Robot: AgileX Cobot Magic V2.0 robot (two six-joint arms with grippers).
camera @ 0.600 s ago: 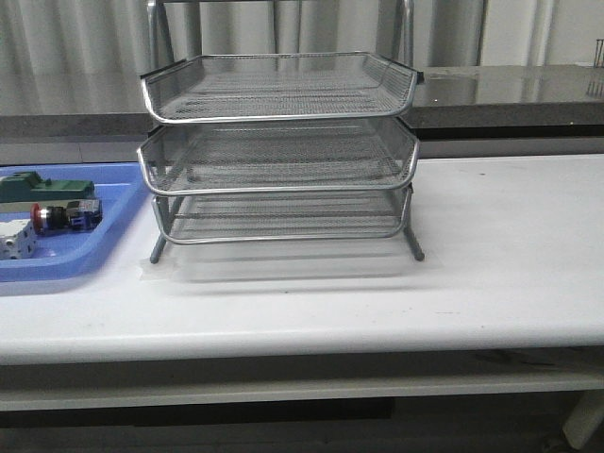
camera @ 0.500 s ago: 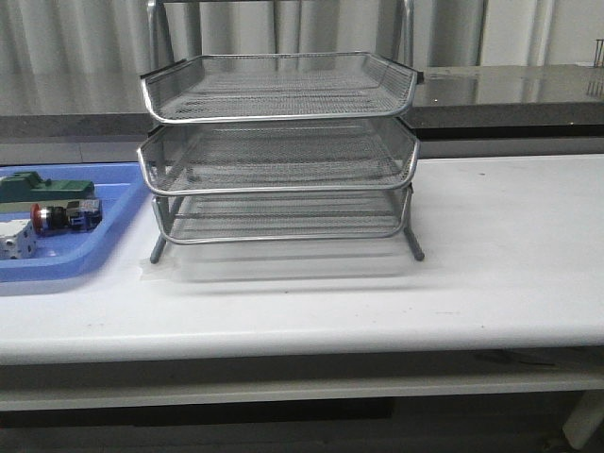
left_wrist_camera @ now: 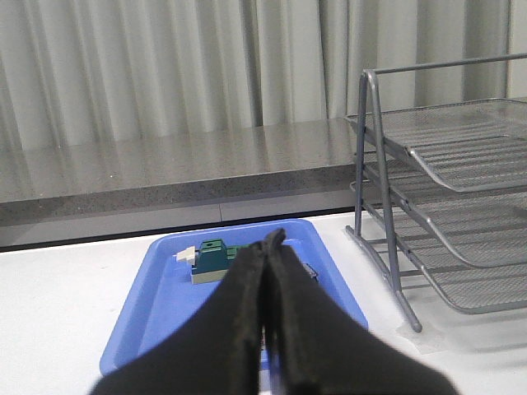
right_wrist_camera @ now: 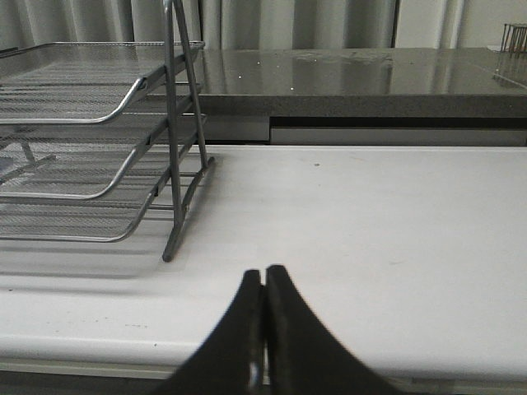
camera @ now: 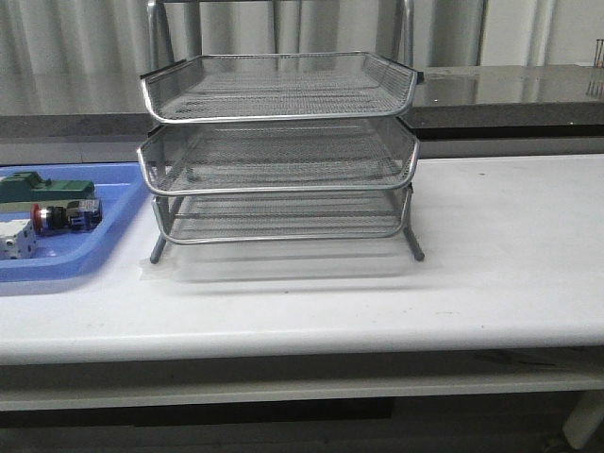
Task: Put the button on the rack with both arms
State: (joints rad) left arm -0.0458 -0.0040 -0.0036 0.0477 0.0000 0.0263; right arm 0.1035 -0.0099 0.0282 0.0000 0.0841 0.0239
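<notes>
Jaws closed as before, button (camera: pixel 52 217) unmoved.

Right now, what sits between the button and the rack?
In the front view, only the blue tray's raised right rim and a bare strip of white table separate the button from the rack.

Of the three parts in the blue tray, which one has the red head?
The button, lying on its side between the green block behind it and the white block in front. Its red head points left; the blue end points toward the rack.
</notes>
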